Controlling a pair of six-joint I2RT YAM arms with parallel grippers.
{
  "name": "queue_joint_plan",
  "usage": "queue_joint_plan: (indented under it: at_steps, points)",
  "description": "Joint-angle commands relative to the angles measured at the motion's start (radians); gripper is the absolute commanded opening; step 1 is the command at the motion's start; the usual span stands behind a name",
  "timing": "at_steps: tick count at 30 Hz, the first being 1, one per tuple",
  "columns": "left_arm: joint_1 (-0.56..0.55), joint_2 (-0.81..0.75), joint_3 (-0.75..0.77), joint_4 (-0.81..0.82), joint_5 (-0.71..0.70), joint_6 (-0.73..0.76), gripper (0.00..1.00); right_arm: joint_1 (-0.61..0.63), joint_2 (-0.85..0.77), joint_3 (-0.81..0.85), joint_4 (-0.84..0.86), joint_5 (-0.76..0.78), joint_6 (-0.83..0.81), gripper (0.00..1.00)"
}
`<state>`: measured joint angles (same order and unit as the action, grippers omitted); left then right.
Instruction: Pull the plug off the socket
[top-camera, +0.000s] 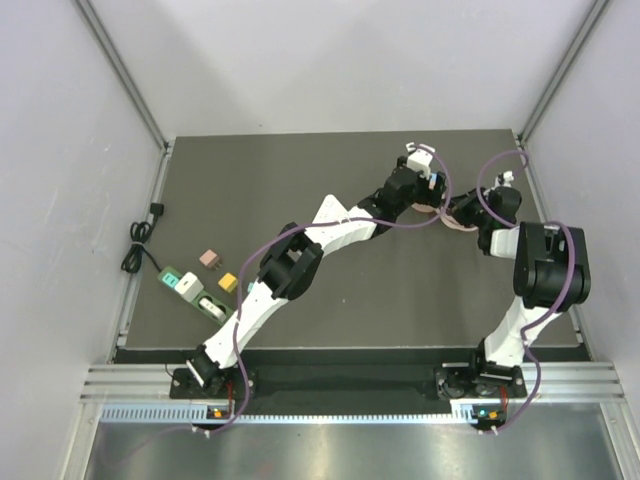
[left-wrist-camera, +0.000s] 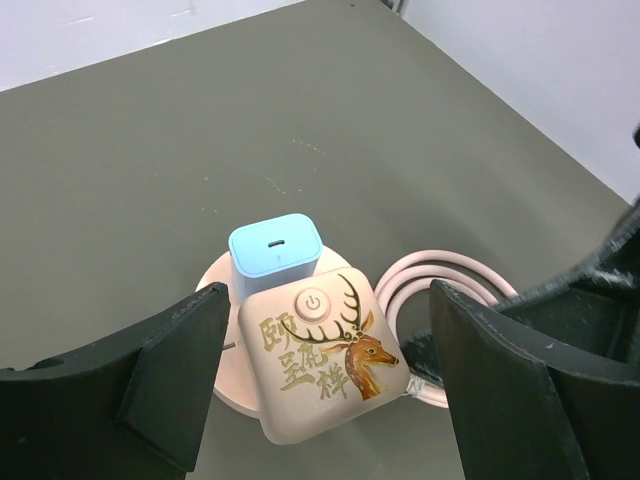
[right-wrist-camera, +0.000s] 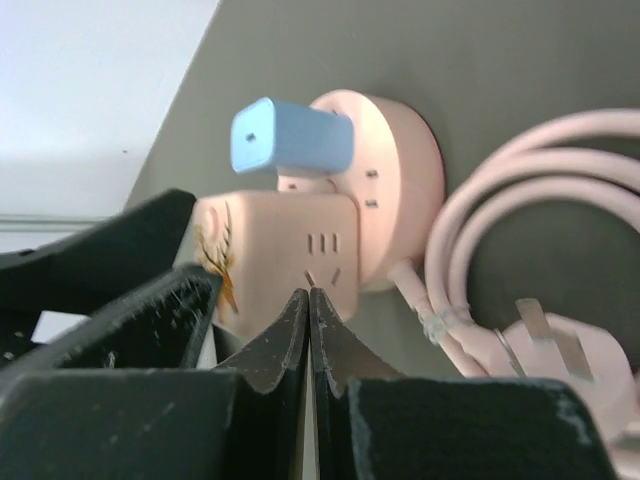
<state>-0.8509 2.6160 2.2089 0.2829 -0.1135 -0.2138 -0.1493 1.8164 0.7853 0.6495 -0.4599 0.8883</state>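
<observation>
A pink cube socket (left-wrist-camera: 325, 355) with a deer picture and a power button stands on a round pink base (left-wrist-camera: 222, 372). A light blue plug (left-wrist-camera: 275, 245) sits in the socket's far side. My left gripper (left-wrist-camera: 330, 300) is open, one finger on each side of the cube, not touching it. In the right wrist view the blue plug (right-wrist-camera: 290, 135) sticks out of the socket (right-wrist-camera: 285, 250). My right gripper (right-wrist-camera: 309, 295) is shut and empty, its tips just short of the socket's side face. From above, both grippers meet at the back right (top-camera: 445, 205).
The socket's pink cable (right-wrist-camera: 520, 200) lies coiled beside it, ending in a pronged pink plug (right-wrist-camera: 560, 360). At the table's left lie a green-white power strip (top-camera: 190, 290), a pink block (top-camera: 211, 257), a yellow block (top-camera: 228, 282) and a black cord (top-camera: 140, 240).
</observation>
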Motion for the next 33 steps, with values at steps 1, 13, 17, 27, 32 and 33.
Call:
queue_joint_plan:
  at_steps: [1,13,17,27,32,33]
  points:
    - [0.000,-0.010,0.017,0.013,-0.015,0.031,0.85,-0.027,-0.106,-0.011,-0.045,0.077,-0.066,0.00]
    - [0.001,0.002,0.017,-0.007,0.026,0.050,0.83,-0.056,-0.097,0.043,-0.111,0.141,-0.157,0.04]
    - [0.001,0.025,0.054,-0.042,0.011,0.042,0.82,-0.056,-0.080,0.049,-0.088,0.119,-0.147,0.08]
    - [0.001,0.047,0.077,-0.085,-0.029,0.013,0.80,-0.027,-0.048,0.057,-0.062,0.115,-0.138,0.15]
    - [0.003,0.061,0.094,-0.085,-0.032,0.011,0.54,-0.016,-0.031,0.058,-0.056,0.112,-0.143,0.25]
    - [0.004,0.062,0.095,-0.085,-0.032,0.008,0.48,-0.015,-0.032,0.060,-0.056,0.112,-0.141,0.27]
